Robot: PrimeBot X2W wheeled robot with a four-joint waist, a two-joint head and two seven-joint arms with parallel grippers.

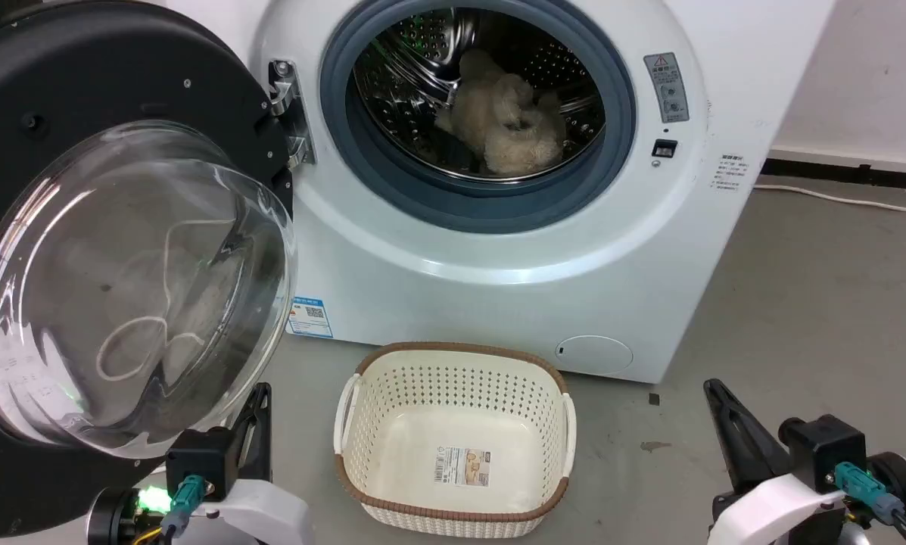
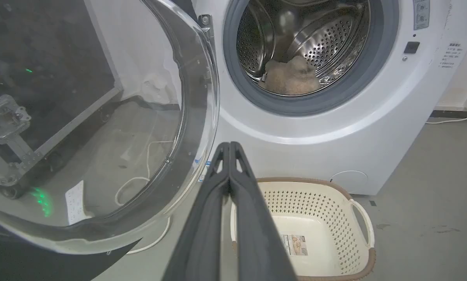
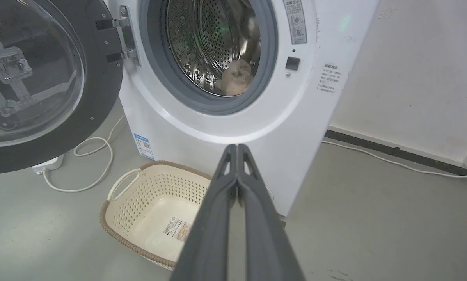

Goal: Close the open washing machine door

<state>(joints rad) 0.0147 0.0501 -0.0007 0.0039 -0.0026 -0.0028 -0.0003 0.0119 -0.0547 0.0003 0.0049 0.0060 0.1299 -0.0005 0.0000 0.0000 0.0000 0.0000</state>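
So the washing machine door (image 1: 127,250) is wide open, swung out on its hinge and taking up the whole left side of the head view, glass bowl facing the camera. The washing machine (image 1: 498,257) sits top centre with a fluffy beige lump (image 1: 502,125) in the drum.

Both sets of fingers are pressed together with nothing in them. The left gripper (image 2: 230,145) is at lower left just under the door's bottom edge, and the right gripper (image 3: 237,146) is at lower right, well apart from it.

I'd say the closing hasn't begun. Next up, probably the left arm gets behind the door's far edge and pushes it rightward till it latches. Watch the basket (image 1: 453,386) on the floor in front.
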